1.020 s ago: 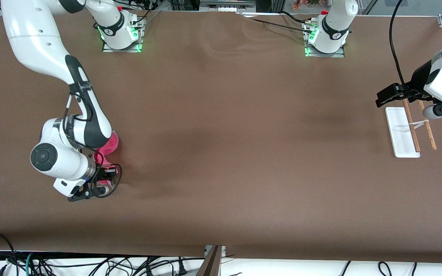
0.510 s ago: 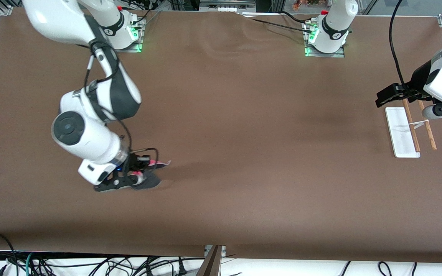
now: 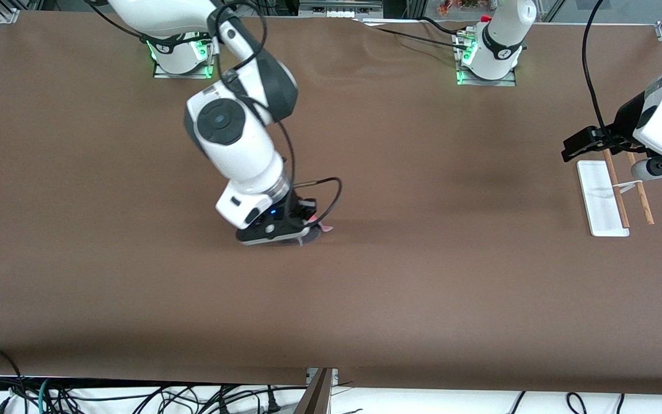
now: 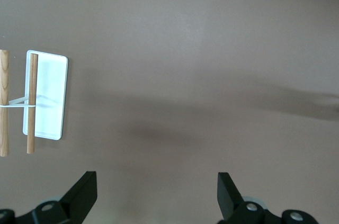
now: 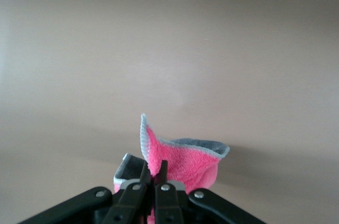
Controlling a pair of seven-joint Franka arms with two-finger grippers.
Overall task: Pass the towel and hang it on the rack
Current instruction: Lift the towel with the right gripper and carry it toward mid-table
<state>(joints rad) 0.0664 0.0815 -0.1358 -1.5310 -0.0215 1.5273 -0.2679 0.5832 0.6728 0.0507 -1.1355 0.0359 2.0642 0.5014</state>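
While the towel (image 5: 183, 158) is pinched by only a small fold in the right gripper (image 5: 153, 181), it could slip out during passing. The left gripper (image 4: 156, 195) is held apart, waiting over the rack (image 3: 601, 198).

Most of the towel (image 3: 324, 228) is hidden under the right gripper (image 3: 302, 230) in the front view, its lower part is cut off by the right wrist view's edge, and the left gripper (image 3: 573, 146) above the rack (image 3: 601, 198) is partly cut off too.
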